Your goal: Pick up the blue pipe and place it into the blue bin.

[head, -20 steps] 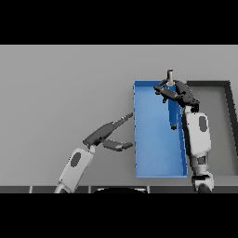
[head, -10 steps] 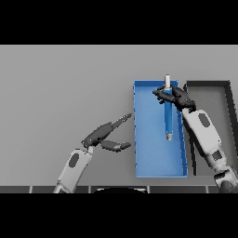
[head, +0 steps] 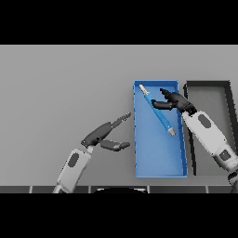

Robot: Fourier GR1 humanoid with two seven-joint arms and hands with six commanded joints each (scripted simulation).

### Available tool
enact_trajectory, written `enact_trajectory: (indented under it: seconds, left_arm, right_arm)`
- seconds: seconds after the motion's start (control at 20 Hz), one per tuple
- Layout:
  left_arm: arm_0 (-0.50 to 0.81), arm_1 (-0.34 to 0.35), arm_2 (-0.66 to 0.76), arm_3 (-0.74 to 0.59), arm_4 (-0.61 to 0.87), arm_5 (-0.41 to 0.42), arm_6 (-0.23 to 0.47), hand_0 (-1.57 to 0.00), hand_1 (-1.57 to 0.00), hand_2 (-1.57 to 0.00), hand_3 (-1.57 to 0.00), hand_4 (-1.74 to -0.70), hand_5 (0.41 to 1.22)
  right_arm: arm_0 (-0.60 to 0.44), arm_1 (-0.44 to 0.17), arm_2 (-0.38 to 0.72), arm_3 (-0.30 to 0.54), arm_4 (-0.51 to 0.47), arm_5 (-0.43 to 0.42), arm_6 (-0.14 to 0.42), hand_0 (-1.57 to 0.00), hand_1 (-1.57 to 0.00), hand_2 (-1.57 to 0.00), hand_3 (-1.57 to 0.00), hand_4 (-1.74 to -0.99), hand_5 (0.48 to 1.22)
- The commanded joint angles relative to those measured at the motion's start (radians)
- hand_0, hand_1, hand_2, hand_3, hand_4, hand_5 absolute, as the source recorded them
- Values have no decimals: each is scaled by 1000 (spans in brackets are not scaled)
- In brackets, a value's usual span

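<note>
The blue pipe [head: 157, 110] lies slantwise on the floor of the blue bin [head: 158, 162], its pale ends pointing to the bin's far left corner and to its right wall. My right hand [head: 174, 100] hovers over the bin's far right part, just right of the pipe. Its fingers are spread and relaxed, with the tips close to the pipe's middle and not curled round it. My left hand [head: 101, 135] hangs open over the table left of the bin, fingers stretched toward the bin's left wall.
A dark grey bin [head: 210, 87] stands directly right of the blue bin, and my right forearm [head: 206, 133] crosses the wall between the two. Bare grey table [head: 60, 83] stretches to the left and back.
The pipe has dropped out of my right hand and now lies slanted in the blue bin. The right hand has opened and stayed about where it was. The left hand barely moved.
</note>
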Motion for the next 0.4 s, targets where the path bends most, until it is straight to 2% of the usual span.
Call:
enact_trajectory:
  seconds: [0.0,0.1,0.2,0.35]
  left_arm:
    - [-6,-7,-2,7,-6,6,11,1,1,1,1,-931,497]
    - [-15,-16,-2,17,-6,9,19,1,1,1,1,-931,495]
    - [12,-8,-10,-16,-5,7,8,1,1,1,1,-930,496]
    - [48,2,-25,-75,4,-2,25,1,1,1,1,-930,495]
  right_arm:
    - [-4,0,11,-4,0,-4,0,-37,-35,-34,-9,-1110,736]
    - [-7,-1,19,-10,10,1,-8,-23,-22,-21,-6,-1095,718]
    - [-11,-10,27,-15,17,23,-10,-19,-17,-17,-4,-1084,713]
    - [-12,-22,20,-15,4,47,-15,-19,-17,-17,-4,-1084,714]
